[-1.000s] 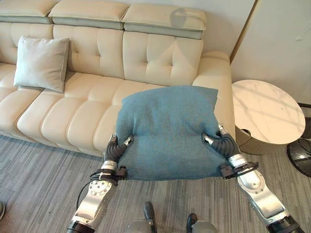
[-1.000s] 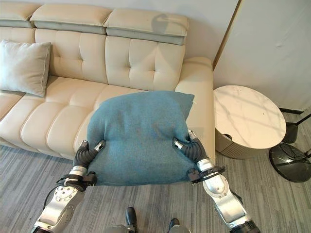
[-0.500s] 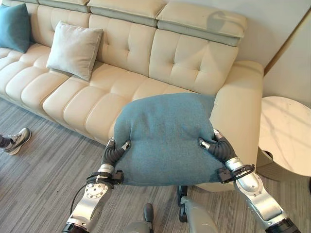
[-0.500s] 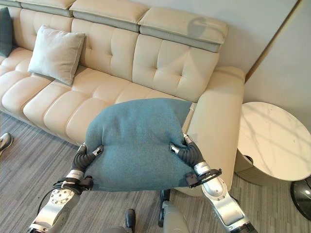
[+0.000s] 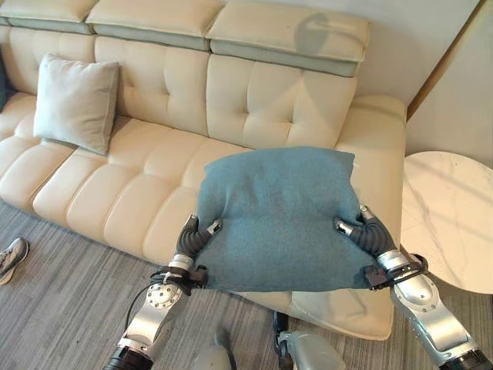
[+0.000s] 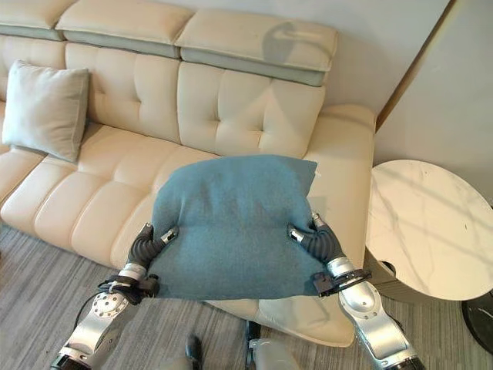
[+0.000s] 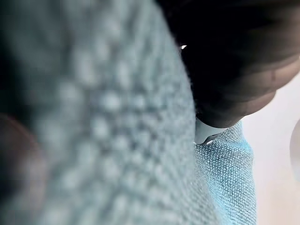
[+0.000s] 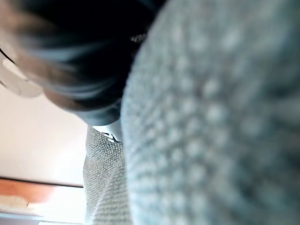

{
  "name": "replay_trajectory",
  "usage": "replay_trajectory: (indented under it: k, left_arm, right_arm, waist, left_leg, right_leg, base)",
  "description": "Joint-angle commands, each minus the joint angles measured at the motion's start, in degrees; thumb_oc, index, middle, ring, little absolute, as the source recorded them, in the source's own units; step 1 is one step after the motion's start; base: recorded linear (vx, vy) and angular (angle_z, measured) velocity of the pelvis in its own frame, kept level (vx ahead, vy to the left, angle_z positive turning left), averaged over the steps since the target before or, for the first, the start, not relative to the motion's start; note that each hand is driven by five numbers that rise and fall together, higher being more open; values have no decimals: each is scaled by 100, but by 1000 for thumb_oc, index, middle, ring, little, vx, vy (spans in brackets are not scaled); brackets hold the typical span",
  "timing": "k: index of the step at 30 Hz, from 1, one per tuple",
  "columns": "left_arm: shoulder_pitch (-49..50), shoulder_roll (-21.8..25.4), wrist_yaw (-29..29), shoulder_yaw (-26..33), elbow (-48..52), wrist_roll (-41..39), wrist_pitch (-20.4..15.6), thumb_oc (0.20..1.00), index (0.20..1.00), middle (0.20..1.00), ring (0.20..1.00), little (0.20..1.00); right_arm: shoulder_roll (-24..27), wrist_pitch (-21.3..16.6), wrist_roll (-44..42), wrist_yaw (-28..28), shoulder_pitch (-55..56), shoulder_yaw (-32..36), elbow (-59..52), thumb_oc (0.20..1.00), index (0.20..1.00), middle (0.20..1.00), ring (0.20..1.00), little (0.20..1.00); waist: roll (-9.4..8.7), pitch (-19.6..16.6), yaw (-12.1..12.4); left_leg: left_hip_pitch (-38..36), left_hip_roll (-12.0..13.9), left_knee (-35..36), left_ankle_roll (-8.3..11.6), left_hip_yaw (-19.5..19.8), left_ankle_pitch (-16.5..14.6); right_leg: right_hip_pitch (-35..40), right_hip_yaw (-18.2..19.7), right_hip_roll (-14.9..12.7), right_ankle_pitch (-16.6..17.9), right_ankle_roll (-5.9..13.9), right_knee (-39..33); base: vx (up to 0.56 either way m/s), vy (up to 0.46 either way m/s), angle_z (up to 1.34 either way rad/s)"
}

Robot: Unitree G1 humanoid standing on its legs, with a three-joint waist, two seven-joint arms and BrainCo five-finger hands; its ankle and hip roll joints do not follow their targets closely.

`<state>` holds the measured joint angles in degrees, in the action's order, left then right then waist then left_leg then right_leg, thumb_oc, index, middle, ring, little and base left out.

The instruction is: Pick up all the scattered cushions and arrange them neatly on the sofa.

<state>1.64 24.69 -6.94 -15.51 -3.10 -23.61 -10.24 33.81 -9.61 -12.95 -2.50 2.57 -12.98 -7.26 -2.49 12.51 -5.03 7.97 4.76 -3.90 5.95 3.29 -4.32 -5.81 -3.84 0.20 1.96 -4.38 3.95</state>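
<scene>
The teal cushion (image 5: 281, 220) hangs in the air over the front edge of the cream sofa (image 5: 146, 166), held roughly flat, its long axis running 9 to 3 o'clock and its far edge towards the backrest at 12. The left hand (image 5: 192, 235) grips its 9 o'clock side and the right hand (image 5: 362, 231) its 3 o'clock side, fingers curled into the fabric. A grey cushion (image 5: 75, 102) leans on the backrest at 10 o'clock. A round marble side table (image 5: 451, 220) stands at 3 o'clock on grey striped flooring (image 5: 54, 324). Since half a second ago the view has swung right; the grip is unchanged.
</scene>
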Motion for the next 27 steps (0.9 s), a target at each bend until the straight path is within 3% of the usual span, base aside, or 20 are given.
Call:
replay_trajectory:
  k: [1,3,4,6,8,9,12,15,16,22,25,26,27]
  left_arm:
    - [-396,-182,343,-250,927,159,-599,200,200,200,200,200]
    - [-405,-147,347,-244,911,177,-591,200,200,200,200,200]
    - [-408,-46,370,-189,882,198,-587,200,200,200,200,200]
    - [-421,12,387,-160,880,239,-589,200,200,200,200,200]
    - [-532,203,291,-18,845,321,-652,200,200,200,200,200]
    - [-537,206,290,-13,840,321,-655,200,200,200,200,200]
    - [-615,285,92,186,756,378,-705,200,200,200,200,200]
    - [-854,200,-121,234,442,405,-783,200,200,200,200,200]
    - [-1025,196,-219,225,358,410,-828,200,200,200,200,200]
    - [-1813,142,-605,136,-5,320,-1011,200,200,200,200,200]
    - [-2559,208,-988,80,-469,239,-1171,200,200,200,200,200]
    - [-3432,331,-1341,-64,-1087,190,-1282,200,200,200,200,200]
    - [-3450,335,-1340,-67,-1099,188,-1288,200,200,200,200,200]
  right_arm:
    - [-313,-604,148,120,-396,-332,-553,200,200,200,200,200]
    - [-367,-587,109,158,-399,-358,-502,200,200,200,200,200]
    - [-496,-541,51,227,-479,-461,-419,200,200,200,200,200]
    - [-540,-524,72,255,-567,-518,-407,200,200,200,200,200]
    - [-759,-505,79,267,-1010,-772,-326,200,200,200,200,200]
    - [-765,-507,82,264,-1023,-778,-318,200,200,200,200,200]
    - [-1078,-538,-37,226,-1359,-966,-107,200,200,200,200,200]
    - [-1286,-583,-134,137,-1681,-1120,162,200,200,200,200,200]
    - [-1453,-606,-153,-47,-2072,-1240,383,200,200,200,200,200]
    - [-1779,-647,-217,-478,-3071,-1440,937,200,200,200,200,200]
    - [-1949,-677,-219,-816,-3802,-1468,1356,200,200,200,200,200]
    - [-2076,-717,-174,-1161,-4628,-1470,1887,200,200,200,200,200]
    - [-2077,-720,-176,-1161,-4644,-1466,1895,200,200,200,200,200]
  waist:
    - [-46,-317,10]
    - [-58,-334,29]
    - [-79,-367,25]
    - [-99,-357,53]
    - [-73,-308,141]
    - [-80,-302,159]
    - [-25,-248,306]
    - [33,-155,320]
    - [86,-96,417]
    - [236,-27,576]
    - [319,3,658]
    - [394,71,718]
    - [384,65,720]
  left_leg:
    - [-79,-20,-44,-77,112,222]
    - [-110,-65,-127,-85,25,213]
    - [-198,-188,-84,-201,-79,137]
    - [-258,-217,-54,-260,-234,115]
    - [-375,-318,32,-414,-721,29]
    - [-381,-318,34,-418,-745,24]
    - [-423,-363,110,-476,-1084,-14]
    - [-394,-534,179,-534,-1062,17]
    - [-284,-616,159,-543,-1076,9]
    - [337,-727,96,-543,-987,99]
    - [734,-722,79,-505,-945,206]
    - [985,-690,80,-450,-897,286]
    - [1009,-696,84,-451,-901,307]
  right_leg:
    - [141,821,-401,-385,1038,55]
    - [152,903,-461,-344,1073,39]
    - [106,1143,-563,-193,1188,-5]
    - [63,1254,-619,-123,1254,-7]
    - [-178,1305,-786,57,1443,12]
    - [-186,1330,-784,57,1447,15]
    - [-383,750,-1033,218,1475,49]
    - [-604,678,-803,117,1406,150]
    - [-659,419,-879,124,1341,48]
    - [-1169,452,-968,328,1285,-81]
    - [-1525,462,-985,381,1275,-95]
    - [-1755,434,-958,417,1280,-88]
    - [-1779,439,-964,437,1281,-96]
  base:
    - [205,289,-106]
    - [183,293,-107]
    - [128,279,-95]
    - [78,269,-97]
    - [-10,251,-84]
    - [-21,133,-90]
    - [-18,113,-73]
    - [-19,95,-29]
    - [-74,55,0]
    - [-78,-20,5]
    - [-58,-42,12]
    - [-60,-24,10]
    - [-89,-61,7]
